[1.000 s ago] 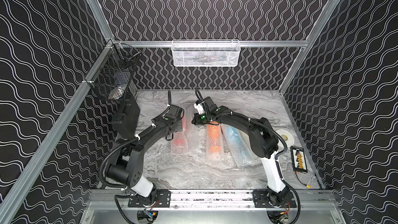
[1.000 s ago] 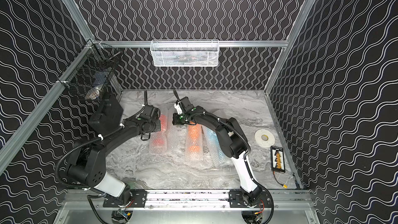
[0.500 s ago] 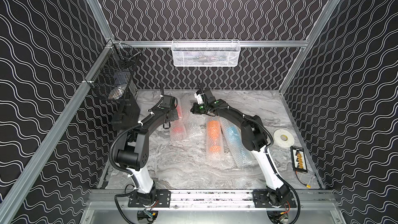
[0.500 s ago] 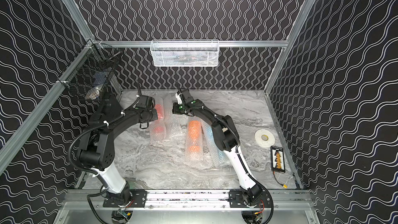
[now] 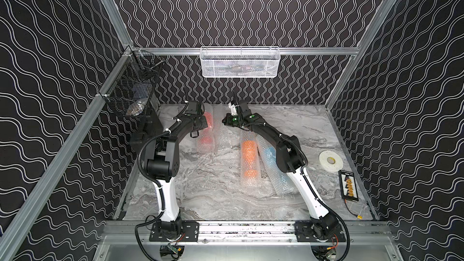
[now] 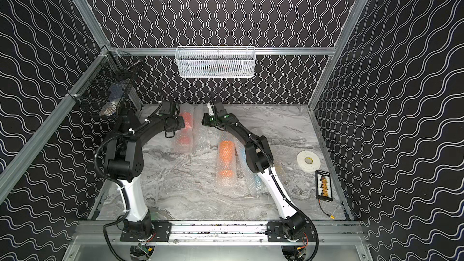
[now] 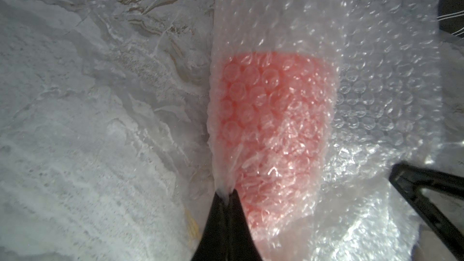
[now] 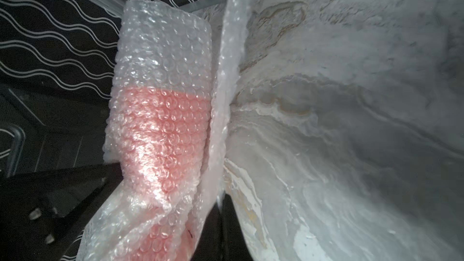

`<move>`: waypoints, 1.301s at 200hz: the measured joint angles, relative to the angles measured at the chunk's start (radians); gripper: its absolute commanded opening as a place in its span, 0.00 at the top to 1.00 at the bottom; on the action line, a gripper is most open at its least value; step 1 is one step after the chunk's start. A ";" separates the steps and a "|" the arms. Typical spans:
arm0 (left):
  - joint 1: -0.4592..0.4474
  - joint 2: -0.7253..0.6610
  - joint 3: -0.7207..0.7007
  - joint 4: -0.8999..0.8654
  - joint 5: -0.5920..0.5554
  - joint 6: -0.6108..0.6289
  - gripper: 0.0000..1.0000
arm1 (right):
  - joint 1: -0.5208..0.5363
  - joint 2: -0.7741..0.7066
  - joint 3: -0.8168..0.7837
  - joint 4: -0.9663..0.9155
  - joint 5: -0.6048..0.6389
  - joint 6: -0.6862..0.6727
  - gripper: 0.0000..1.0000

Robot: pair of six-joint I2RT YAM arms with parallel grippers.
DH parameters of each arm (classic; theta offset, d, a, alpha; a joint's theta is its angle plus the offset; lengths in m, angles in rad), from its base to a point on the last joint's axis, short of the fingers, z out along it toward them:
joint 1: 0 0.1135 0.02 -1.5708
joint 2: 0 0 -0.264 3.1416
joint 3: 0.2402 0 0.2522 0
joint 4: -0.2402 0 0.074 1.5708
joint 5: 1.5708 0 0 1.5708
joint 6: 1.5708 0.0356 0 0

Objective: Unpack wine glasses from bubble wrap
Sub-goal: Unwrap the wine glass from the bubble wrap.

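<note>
The red goblet (image 7: 271, 111) shows only as a blurred pink-red cup shape inside its bubble wrap (image 7: 376, 84); its stem cannot be made out. In both top views the left arm (image 5: 180, 126) covers the middle of this roll, which lies near the back edge of the marble table (image 5: 213, 197), left of centre. The left gripper (image 7: 226, 193) is clenched on the wrap's edge beside the goblet. The right gripper (image 8: 219, 204) is pinched shut on a loose flap of the same wrap, which stands up next to the roll. The right arm (image 5: 268, 133) crosses the far end of the light blue roll (image 5: 270, 158), which lies just beside the orange roll (image 5: 248, 159). A tape roll (image 5: 331, 161) sits well apart at the right. Compared with 1 second ago, both arms reach farther back, and the red roll lies away from the orange roll, nearer the back wall.
</note>
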 measured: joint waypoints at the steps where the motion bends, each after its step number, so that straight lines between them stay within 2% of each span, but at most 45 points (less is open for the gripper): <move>1: 0.000 0.002 0.002 0.000 0.000 0.000 1.00 | -0.001 0.003 0.003 0.002 0.000 0.002 0.97; 42: 0.010 0.071 0.087 -0.022 0.026 0.001 1.00 | -0.041 0.081 0.110 0.011 -0.005 0.050 0.96; 98: 0.018 0.132 0.143 -0.031 0.064 0.003 1.00 | -0.053 0.083 0.105 0.020 -0.027 0.060 0.92; 111: 0.018 0.137 0.154 -0.030 0.084 0.003 0.92 | -0.053 0.082 0.097 0.026 -0.032 0.053 0.88; 123: 0.018 0.137 0.159 -0.030 0.085 0.003 0.87 | -0.055 0.079 0.082 0.027 -0.034 0.054 0.78; 140: 0.018 0.136 0.161 -0.027 0.085 0.003 0.80 | -0.059 0.071 0.060 0.027 -0.035 0.052 0.77; 157: 0.018 0.120 0.161 -0.044 0.084 0.007 0.72 | -0.063 0.059 0.044 0.027 -0.035 0.053 0.71; 190: 0.019 0.024 0.161 -0.063 0.077 0.024 0.69 | -0.063 0.021 0.029 0.024 -0.035 0.039 0.64; 235: 0.013 -0.108 0.071 -0.061 0.125 0.021 0.68 | -0.068 -0.089 -0.055 0.006 -0.046 0.000 0.64; 260: -0.039 -0.122 0.046 -0.076 0.152 0.019 0.68 | -0.071 -0.112 -0.094 0.000 -0.072 -0.004 0.65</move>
